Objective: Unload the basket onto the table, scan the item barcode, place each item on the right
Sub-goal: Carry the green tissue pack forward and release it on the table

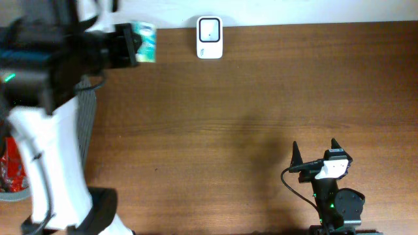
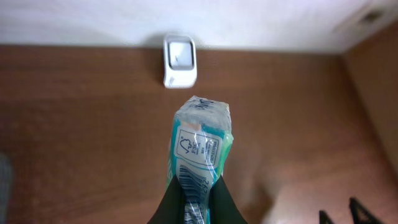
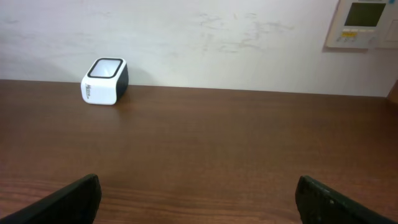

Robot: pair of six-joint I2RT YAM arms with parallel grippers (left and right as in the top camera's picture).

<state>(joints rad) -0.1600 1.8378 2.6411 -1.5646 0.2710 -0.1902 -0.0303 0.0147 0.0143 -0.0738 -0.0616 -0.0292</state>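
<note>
Pinching a crinkly teal-and-white barcoded packet (image 2: 200,146), the left gripper (image 2: 196,190) is holding it left of the white scanner (image 1: 209,38) while the right gripper (image 1: 314,147) is gaping wide.

The teal-and-white crinkled plastic packet (image 2: 200,140) loses its lower end behind the left gripper (image 2: 198,193) and the bottom edge; its label print is too blurred to read. From overhead only one end of it shows past the gripper. A red object (image 1: 8,166) at the left edge is cut off and unidentifiable. The beige wall panel (image 3: 364,23) is clipped at the top right corner. Lettering on the small white box-shaped scanner (image 3: 104,81) is too small to read.
</note>
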